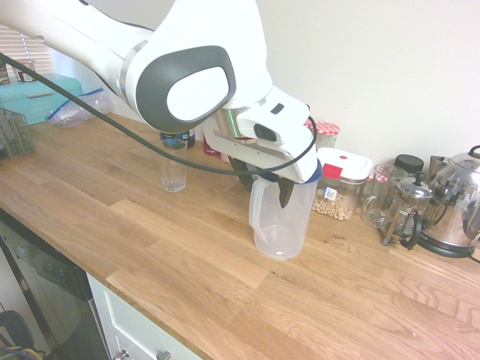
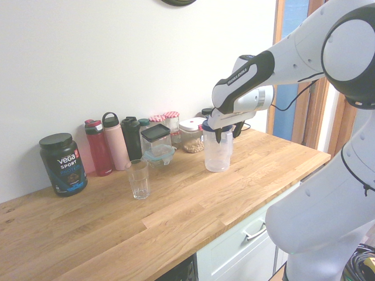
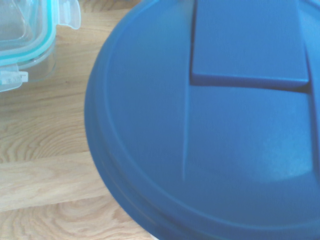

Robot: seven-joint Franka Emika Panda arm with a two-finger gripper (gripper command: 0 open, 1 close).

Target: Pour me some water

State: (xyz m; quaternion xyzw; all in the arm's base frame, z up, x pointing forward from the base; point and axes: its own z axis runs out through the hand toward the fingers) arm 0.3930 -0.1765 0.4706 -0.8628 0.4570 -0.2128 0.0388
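the pincer (image 1: pixel 266 184) sits on top of the clear jug (image 1: pixel 281 221) with the blue lid (image 3: pixel 210 125), fingers apart around it. an empty glass (image 2: pixel 137 179) stands well apart on the tabletop (image 1: pixel 150 232).

The white arm reaches in over the surface (image 1: pixel 187 262) and bends down at the wrist, so the claw (image 1: pixel 264 184) points steeply downward at the top of the lidded pitcher (image 1: pixel 281 217). Its dark fingers (image 1: pixel 285 191) stand apart, straddling the pitcher's blue lid (image 3: pixel 210 125), one finger hanging down the pitcher's near side below the rim.
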